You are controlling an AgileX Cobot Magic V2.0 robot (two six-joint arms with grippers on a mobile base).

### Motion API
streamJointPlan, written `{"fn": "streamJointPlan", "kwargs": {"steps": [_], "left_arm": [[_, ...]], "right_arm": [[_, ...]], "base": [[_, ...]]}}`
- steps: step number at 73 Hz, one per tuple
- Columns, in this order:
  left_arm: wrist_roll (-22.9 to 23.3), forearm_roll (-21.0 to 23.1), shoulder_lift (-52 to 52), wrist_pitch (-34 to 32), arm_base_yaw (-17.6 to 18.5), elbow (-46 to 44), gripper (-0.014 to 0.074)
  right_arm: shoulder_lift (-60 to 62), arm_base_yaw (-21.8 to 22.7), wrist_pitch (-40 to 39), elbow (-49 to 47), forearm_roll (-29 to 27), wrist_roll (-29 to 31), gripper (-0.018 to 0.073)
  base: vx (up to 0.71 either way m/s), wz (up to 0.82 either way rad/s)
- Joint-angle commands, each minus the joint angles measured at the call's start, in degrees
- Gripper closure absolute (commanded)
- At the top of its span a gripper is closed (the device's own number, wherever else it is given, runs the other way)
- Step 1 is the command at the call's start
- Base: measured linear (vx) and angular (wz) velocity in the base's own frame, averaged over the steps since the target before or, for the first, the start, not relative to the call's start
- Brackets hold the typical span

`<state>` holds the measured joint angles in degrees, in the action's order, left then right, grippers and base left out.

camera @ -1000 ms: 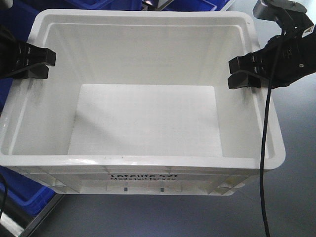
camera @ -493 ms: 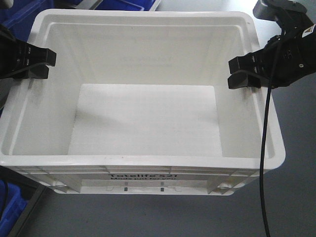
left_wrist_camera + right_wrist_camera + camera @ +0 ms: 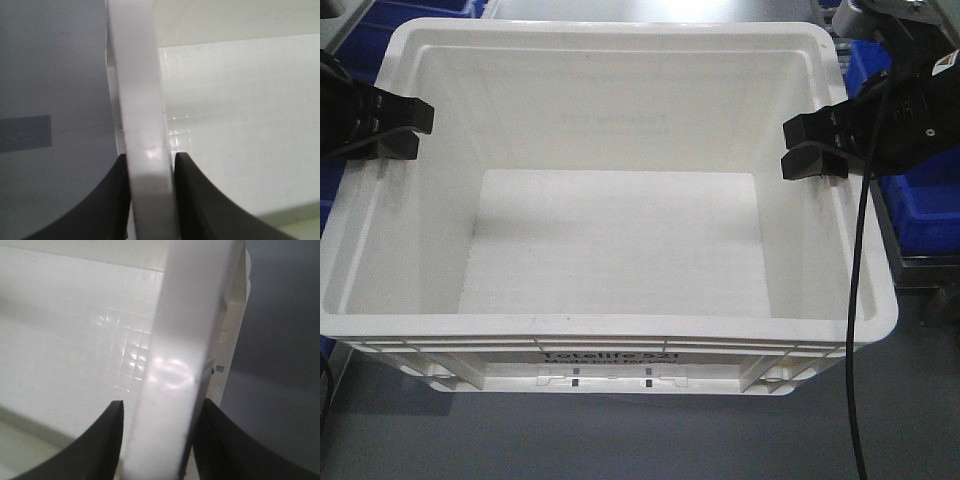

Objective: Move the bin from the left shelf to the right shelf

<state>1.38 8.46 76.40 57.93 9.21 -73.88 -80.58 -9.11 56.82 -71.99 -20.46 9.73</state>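
I hold the bin (image 3: 610, 328) by its two short sides, one set of fingers on each. My left fingers (image 3: 400, 112) are clamped on the rim of its left wall, near the far left corner. In the left wrist view the white rim (image 3: 142, 125) runs straight up between the two dark fingers (image 3: 102, 205), one pressed against the outside and the other against the inside. My right fingers (image 3: 815, 130) grasp the right wall in the same way, a little nearer the front. The right wrist view shows that rim (image 3: 175, 365) squeezed between them (image 3: 100, 450).

The bin is white, open at the top and has nothing in it. It fills most of the front view. Its long side with the black print (image 3: 610, 357) faces me, and the ribs under the rim show there. A black cable (image 3: 855, 300) hangs from my right arm across the bin's near right corner.

Grey floor (image 3: 620, 440) shows below the front side. I cannot tell whether anything bears the bin from beneath. Blue bins (image 3: 925, 200) stand just beyond its right wall, and more blue (image 3: 380, 18) shows behind its far left corner.
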Motion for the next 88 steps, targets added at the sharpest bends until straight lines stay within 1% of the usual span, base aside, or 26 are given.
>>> {"fn": "streamJointPlan", "kwargs": {"steps": [1,22,40,88], "left_arm": [[-1.0,0.7,-2.6,-5.2,0.0,-2.2,0.0603],[-1.0,0.7,-2.6,-5.2,0.0,-2.2,0.0603],[-1.0,0.7,-2.6,-5.2,0.0,-2.2,0.0603],[-1.0,0.7,-2.6,-5.2,0.0,-2.2,0.0603]], "right_arm": [[2.9,0.2,-3.4,-2.2,-2.4,1.7,0.0564],[2.9,0.2,-3.4,-2.2,-2.4,1.7,0.0564],[2.9,0.2,-3.4,-2.2,-2.4,1.7,0.0564],[2.9,0.2,-3.4,-2.2,-2.4,1.7,0.0564]], "base": [[0.23,-0.64],[0.24,-0.57],[0.28,-0.36],[0.38,-0.11]]}}
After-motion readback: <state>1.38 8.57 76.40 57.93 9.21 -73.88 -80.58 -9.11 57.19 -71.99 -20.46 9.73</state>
